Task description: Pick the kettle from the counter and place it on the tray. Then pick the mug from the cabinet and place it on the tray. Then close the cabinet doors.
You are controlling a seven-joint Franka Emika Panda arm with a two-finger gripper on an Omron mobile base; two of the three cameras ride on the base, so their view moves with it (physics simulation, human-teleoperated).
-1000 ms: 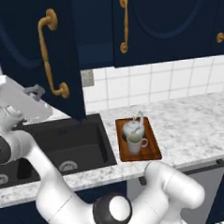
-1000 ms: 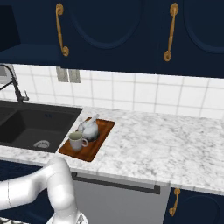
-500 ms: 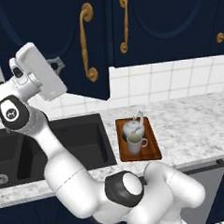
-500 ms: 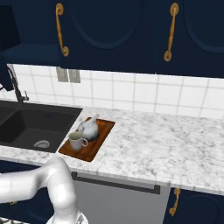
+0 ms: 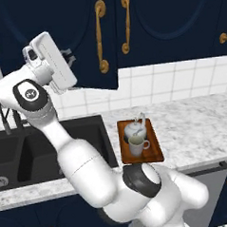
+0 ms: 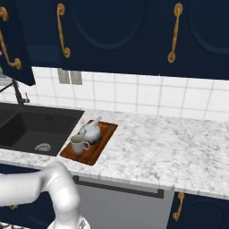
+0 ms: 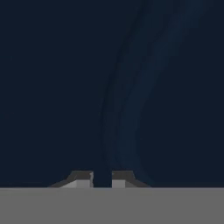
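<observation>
- Kettle [image 5: 134, 129] and mug [image 5: 137, 145] both sit on the tray [image 5: 154, 151], mug nearer the counter [image 5: 197, 124] edge, kettle just behind it.
- Gripper [image 7: 102, 180] is right up against the navy cabinet door [image 5: 82, 36], fingers set narrow with a slim gap showing between them.
- That left door stands slightly ajar; its neighbour [image 5: 171, 21] looks flush.

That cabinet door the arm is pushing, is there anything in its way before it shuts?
Nothing visible blocks it. The tool faces the navy panel of the left cabinet door, which hangs slightly ajar beside the right door. The kettle and mug sit low on the tray.
</observation>
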